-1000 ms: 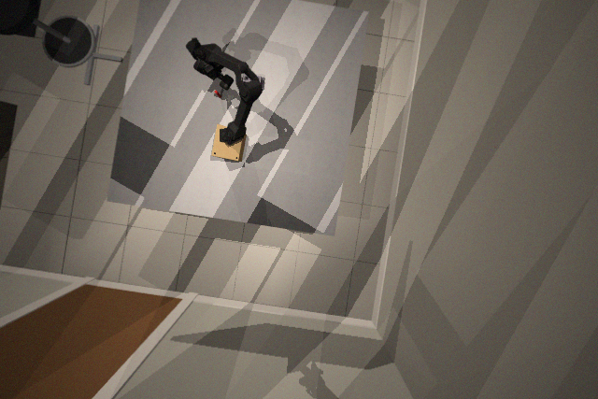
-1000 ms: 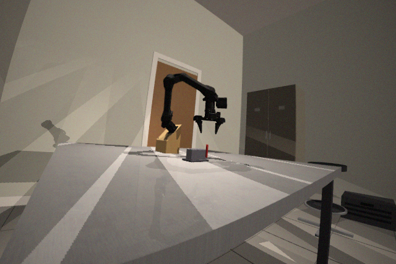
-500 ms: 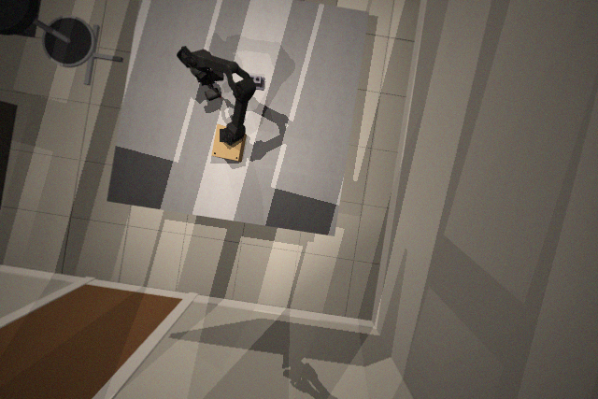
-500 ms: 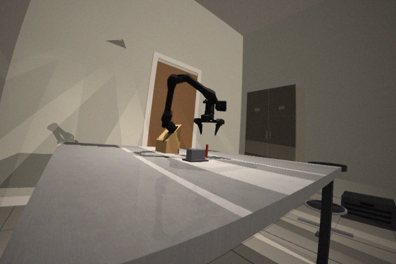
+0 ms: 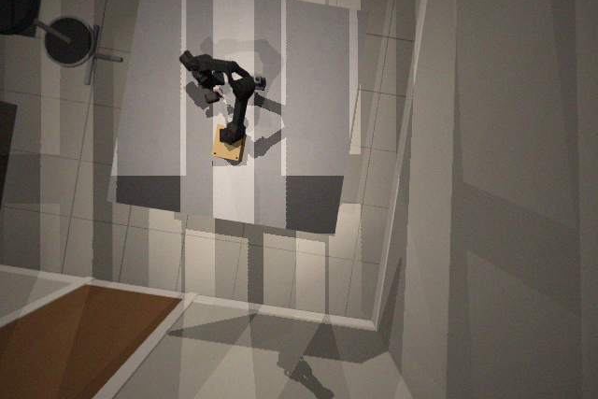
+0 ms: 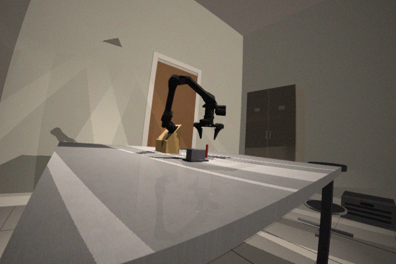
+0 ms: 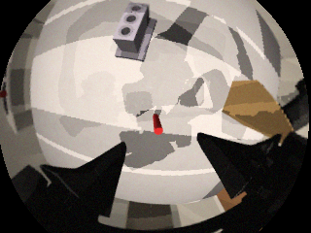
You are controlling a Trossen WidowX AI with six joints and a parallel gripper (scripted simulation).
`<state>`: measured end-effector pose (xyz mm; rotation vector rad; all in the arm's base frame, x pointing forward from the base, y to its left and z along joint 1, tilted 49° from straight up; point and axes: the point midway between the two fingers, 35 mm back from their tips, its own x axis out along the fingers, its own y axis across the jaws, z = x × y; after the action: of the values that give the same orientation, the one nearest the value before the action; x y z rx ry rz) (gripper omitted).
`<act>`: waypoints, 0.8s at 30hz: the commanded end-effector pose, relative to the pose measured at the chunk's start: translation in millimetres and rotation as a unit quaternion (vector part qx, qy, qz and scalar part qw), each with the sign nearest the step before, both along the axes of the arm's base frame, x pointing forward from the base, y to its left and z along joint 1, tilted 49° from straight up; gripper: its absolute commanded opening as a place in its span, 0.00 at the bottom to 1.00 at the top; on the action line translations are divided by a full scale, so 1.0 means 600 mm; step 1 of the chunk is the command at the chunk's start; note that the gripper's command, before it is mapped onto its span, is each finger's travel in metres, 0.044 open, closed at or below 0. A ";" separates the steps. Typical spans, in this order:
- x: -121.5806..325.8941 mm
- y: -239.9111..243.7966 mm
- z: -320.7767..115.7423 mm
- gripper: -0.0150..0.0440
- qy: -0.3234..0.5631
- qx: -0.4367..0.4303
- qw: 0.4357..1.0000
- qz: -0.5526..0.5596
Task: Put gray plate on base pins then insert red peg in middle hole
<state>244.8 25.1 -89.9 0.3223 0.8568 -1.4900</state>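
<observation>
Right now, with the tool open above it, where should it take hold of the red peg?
Grip the red peg on its upper shaft, coming straight down from above. It stands upright on the table, apart from the gray block, and the open tool already straddles it, so closing there looks simplest.

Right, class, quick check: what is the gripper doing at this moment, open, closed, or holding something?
Gripper: open, holding nothing, hanging above the red peg that stands on the table.

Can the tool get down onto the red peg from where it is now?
Probably yes. The tool is open and empty, above the upright peg, which shows between its fingertips with nothing over it. The gray block sits off to one side.
</observation>
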 end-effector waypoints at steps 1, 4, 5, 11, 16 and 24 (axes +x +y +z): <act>-0.003 -0.015 -0.015 1.00 0.000 -0.002 1.000 0.004; -0.004 -0.021 -0.020 1.00 0.000 -0.002 1.000 0.004; -0.004 -0.021 -0.020 1.00 0.000 -0.002 1.000 0.004; -0.004 -0.029 -0.029 1.00 0.000 -0.001 1.000 0.004; -0.005 -0.039 -0.038 1.00 0.000 -0.001 1.000 0.004; -0.008 -0.055 -0.053 1.00 0.000 -0.001 1.000 0.004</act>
<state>242.5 -2.7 -117.3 0.3271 0.8532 -1.4848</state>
